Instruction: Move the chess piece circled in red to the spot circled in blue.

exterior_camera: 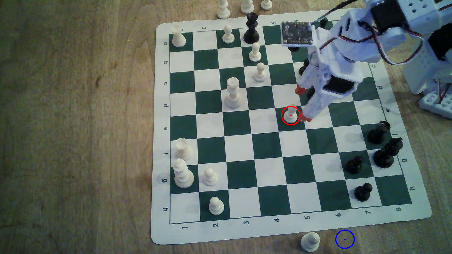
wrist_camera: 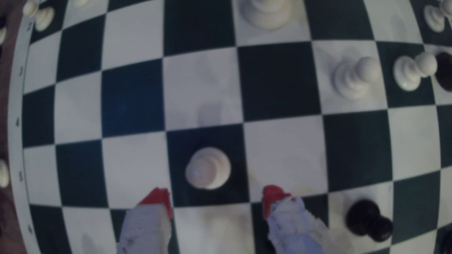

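Note:
The chess piece (exterior_camera: pixel 290 115), a small cream-white pawn inside the red ring, stands upright on a dark green square near the middle of the board. My gripper (exterior_camera: pixel 302 104) is open, with its red fingertips (exterior_camera: pixel 300 89) spread wide just to the exterior view's right of the pawn. In the wrist view the chess piece (wrist_camera: pixel 208 168) sits a little beyond the gripper (wrist_camera: pixel 216 197), roughly centred on the gap and touching neither red tip. The spot (exterior_camera: pixel 344 239), a blue ring on bare wood, lies off the board's near edge.
A loose white pawn (exterior_camera: pixel 310 241) stands on the wood just left of the blue ring in the exterior view. A black pawn (wrist_camera: pixel 367 221) is close beside one finger. A tall white piece (exterior_camera: pixel 232 94) and black pieces (exterior_camera: pixel 385 152) stand on the board mat (exterior_camera: pixel 288 232).

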Action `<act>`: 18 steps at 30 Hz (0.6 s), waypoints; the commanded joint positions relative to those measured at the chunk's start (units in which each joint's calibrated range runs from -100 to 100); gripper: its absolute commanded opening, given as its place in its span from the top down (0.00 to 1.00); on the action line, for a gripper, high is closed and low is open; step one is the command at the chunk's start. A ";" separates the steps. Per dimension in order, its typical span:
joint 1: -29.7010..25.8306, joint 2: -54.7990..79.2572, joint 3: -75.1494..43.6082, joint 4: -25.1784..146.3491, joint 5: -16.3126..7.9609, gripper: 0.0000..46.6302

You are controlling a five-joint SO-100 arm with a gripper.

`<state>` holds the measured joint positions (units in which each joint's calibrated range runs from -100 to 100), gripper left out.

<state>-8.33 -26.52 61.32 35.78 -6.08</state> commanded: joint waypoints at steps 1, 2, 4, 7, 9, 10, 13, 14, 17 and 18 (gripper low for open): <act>-0.94 1.56 -4.84 -1.87 -0.39 0.57; -0.94 2.75 -4.84 -3.18 -0.49 0.57; -0.62 4.19 -5.47 -4.33 -0.59 0.56; -0.94 4.70 -7.01 -4.74 -1.32 0.55; -1.33 4.70 -8.01 -4.74 -1.71 0.55; -1.40 4.87 -8.46 -4.74 -1.90 0.55; -2.03 5.89 -10.28 -4.74 -2.15 0.55; -2.11 5.98 -10.46 -4.74 -2.20 0.56; -2.50 6.57 -10.55 -4.33 -2.25 0.57; -2.58 6.74 -10.55 -4.33 -2.25 0.57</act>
<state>-10.25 -19.73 55.54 31.71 -8.18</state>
